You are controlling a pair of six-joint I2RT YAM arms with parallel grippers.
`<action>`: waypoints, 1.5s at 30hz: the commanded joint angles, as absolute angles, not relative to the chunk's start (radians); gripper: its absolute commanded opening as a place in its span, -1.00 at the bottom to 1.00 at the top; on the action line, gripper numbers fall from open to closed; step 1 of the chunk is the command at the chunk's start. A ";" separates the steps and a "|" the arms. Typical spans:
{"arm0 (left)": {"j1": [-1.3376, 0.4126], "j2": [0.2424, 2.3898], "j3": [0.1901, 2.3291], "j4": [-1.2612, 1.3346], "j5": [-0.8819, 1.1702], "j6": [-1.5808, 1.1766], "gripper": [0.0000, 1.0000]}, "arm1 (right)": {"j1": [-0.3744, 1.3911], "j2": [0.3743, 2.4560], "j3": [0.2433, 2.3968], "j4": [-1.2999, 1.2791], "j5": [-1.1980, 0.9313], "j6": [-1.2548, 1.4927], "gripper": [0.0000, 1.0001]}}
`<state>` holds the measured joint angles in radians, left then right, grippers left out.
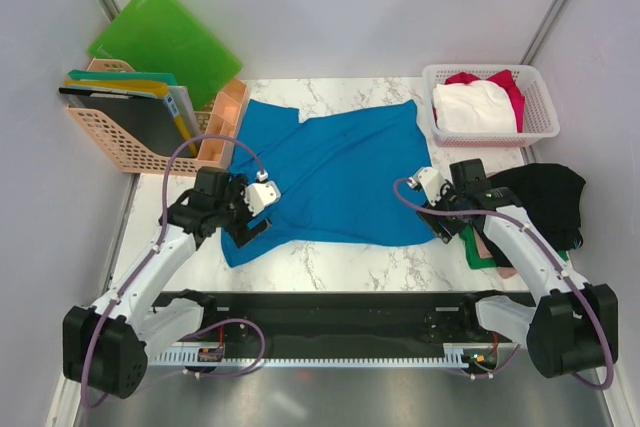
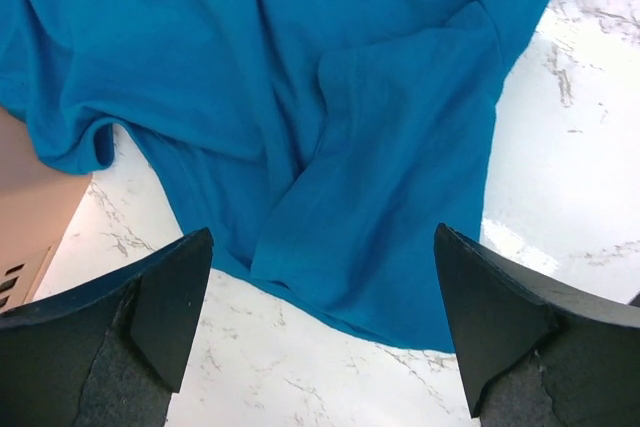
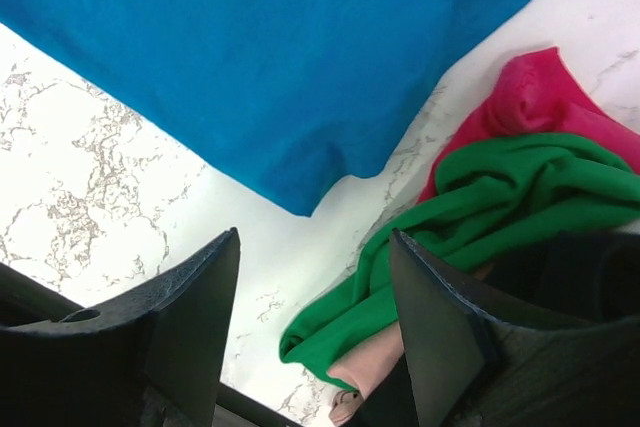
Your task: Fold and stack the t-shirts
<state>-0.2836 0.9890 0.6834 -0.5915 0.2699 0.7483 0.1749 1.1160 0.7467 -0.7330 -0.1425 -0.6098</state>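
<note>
Centrally: blue t-shirt (image 1: 330,172) spread on counter (image 1: 330,262) | left end effector (image 2: 320,247) fingers apart, empty, over its 8 o'clock corner | right end effector (image 3: 315,242) fingers apart, empty, near its 4 o'clock corner | green t-shirt (image 3: 500,187) crumpled at 4 o'clock.

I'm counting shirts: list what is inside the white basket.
In the basket, a white shirt lies on top of a red one; anything beneath them is covered.

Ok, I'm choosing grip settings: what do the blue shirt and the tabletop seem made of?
Blue t-shirt: soft matte cloth, probably cotton jersey; it wrinkles and folds. Table: hard, glossy marble-look surface, grey veins, light glare; stone or laminate, unclear.
</note>
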 commanded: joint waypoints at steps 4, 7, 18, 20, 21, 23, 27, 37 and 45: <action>-0.279 1.029 0.681 -0.437 0.209 0.750 0.96 | 0.179 1.173 0.727 -0.641 -0.198 -0.591 0.39; -0.282 1.092 0.690 -0.433 0.216 0.749 0.96 | 0.179 1.207 0.709 -0.629 -0.181 -0.597 0.39; -0.294 1.207 0.638 -0.309 0.213 0.727 0.93 | 0.179 1.287 0.693 -0.589 -0.130 -0.621 0.27; -0.299 1.192 0.640 -0.288 0.218 0.719 0.93 | 0.179 1.270 0.704 -0.595 -0.150 -0.617 0.27; -0.305 1.183 0.647 -0.285 0.230 0.718 0.93 | 0.178 1.266 0.707 -0.594 -0.153 -0.614 0.27; -0.317 1.154 0.655 -0.284 0.236 0.715 0.94 | 0.178 1.264 0.712 -0.604 -0.152 -0.614 0.27; -0.373 1.140 0.681 -0.268 0.227 0.716 0.95 | 0.179 1.272 0.698 -0.595 -0.146 -0.612 0.30; -0.446 1.314 0.747 -0.370 0.281 0.738 0.83 | 0.179 1.256 0.687 -0.583 -0.133 -0.594 0.36; -0.445 1.437 0.781 -0.377 0.284 0.778 0.71 | 0.179 1.255 0.667 -0.566 -0.110 -0.589 0.41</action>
<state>-0.4454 1.4147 0.7307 -0.3706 0.2493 0.7486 0.1749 1.2743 0.6754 -0.5941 -0.1219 -0.5976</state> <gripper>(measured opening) 0.876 0.700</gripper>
